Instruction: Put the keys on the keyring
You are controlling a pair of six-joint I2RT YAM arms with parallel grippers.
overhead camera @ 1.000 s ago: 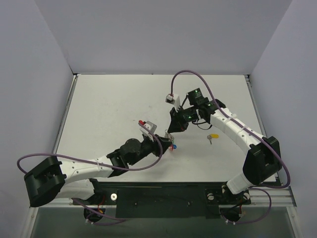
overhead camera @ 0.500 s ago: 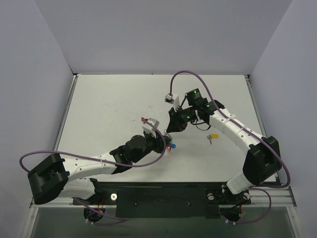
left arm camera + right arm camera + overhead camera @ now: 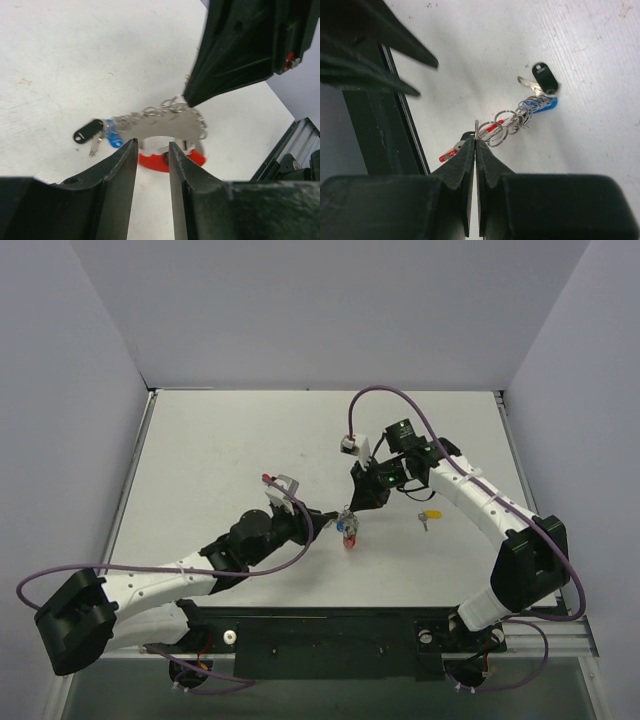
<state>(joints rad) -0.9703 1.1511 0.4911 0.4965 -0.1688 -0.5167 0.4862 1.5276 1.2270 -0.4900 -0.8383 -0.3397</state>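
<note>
One keyring (image 3: 165, 161) lies just beyond the left gripper (image 3: 152, 150), narrowly parted, grip unclear; right gripper (image 3: 475, 142) is clamped on its chain (image 3: 512, 120).

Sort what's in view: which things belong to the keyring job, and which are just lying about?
Job: red keyring; black-capped key and blue-capped key on a chain of small rings; right hand, shut on that chain; left hand.
Not the job: yellow-capped key, loose on the table; purple cables, rig wiring.
</note>
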